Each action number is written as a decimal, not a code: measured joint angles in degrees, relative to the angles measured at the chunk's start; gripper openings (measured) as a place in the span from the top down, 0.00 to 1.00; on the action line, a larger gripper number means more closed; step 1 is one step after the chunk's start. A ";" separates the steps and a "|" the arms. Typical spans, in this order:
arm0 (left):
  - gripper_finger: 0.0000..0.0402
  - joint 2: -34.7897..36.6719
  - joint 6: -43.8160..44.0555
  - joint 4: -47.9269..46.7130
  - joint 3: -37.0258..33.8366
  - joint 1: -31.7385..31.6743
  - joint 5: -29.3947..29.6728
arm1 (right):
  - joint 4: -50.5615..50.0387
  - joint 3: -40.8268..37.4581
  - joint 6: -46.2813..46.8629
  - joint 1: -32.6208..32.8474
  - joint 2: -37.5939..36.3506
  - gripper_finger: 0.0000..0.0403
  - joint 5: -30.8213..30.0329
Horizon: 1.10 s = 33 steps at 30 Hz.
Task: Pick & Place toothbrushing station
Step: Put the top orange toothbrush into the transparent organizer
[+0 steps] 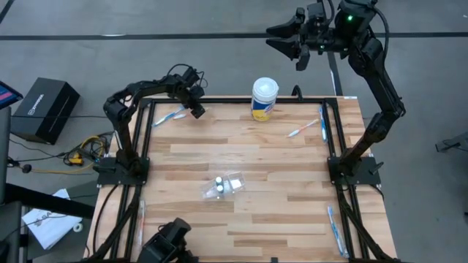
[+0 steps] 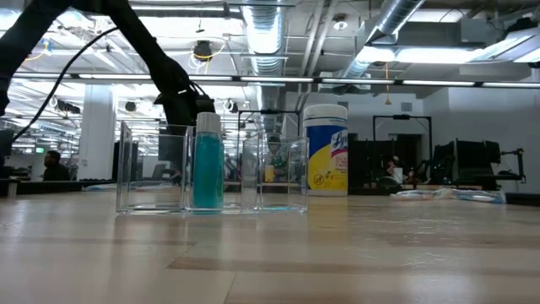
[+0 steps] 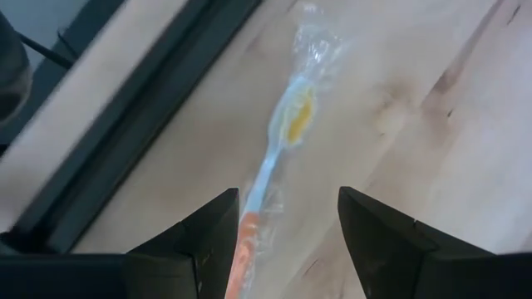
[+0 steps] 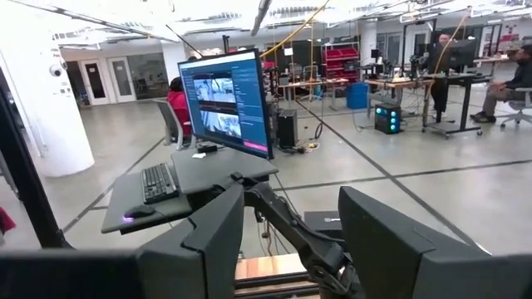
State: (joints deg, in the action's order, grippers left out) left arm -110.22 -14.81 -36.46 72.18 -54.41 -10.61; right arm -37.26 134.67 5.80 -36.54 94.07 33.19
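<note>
A toothbrush in a clear wrapper (image 1: 171, 115), with a light blue and orange handle and a pale head, lies flat on the table near its far left corner. It also shows in the left wrist view (image 3: 283, 141). My left gripper (image 1: 197, 111) is open just above it, and its handle end runs between the two fingers (image 3: 212, 241) without visible touch. My right gripper (image 1: 296, 45) is open and empty, raised beyond the table's far edge; in its wrist view (image 4: 291, 241) it faces the room. A clear organizer (image 1: 223, 186) holding a teal bottle (image 2: 207, 169) stands mid-table.
A Lysol wipes canister (image 1: 264, 98) stands at the far edge, also in the low view (image 2: 326, 150). More wrapped toothbrushes lie at the far right (image 1: 303, 130) and near right (image 1: 335, 228). A black frame rail (image 3: 141, 124) runs beside the toothbrush.
</note>
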 joint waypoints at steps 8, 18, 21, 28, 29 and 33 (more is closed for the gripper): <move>0.50 -2.70 -0.02 0.52 0.00 -0.31 -0.38 | 0.00 0.00 1.78 0.00 0.00 0.53 0.00; 0.56 -3.43 -1.09 0.63 0.20 -0.33 -0.33 | 0.02 0.00 1.78 0.03 0.00 0.53 0.00; 0.64 -4.47 -1.09 0.56 0.37 -0.39 -0.35 | 0.02 0.00 1.78 0.03 0.00 0.53 0.00; 0.84 -5.07 -1.79 0.54 0.28 -0.20 0.66 | 0.03 0.00 1.51 0.03 0.00 0.53 0.00; 0.87 -5.10 -2.15 0.56 0.28 -0.20 0.65 | 0.05 0.00 1.49 0.03 0.01 0.53 0.00; 0.97 -5.16 -2.93 0.16 0.26 -0.31 -0.37 | 0.07 0.00 1.29 0.03 0.01 0.53 0.00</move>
State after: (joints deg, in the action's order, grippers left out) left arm -115.37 -17.74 -36.30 72.44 -54.72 -10.98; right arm -37.19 134.67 7.09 -36.51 94.08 33.19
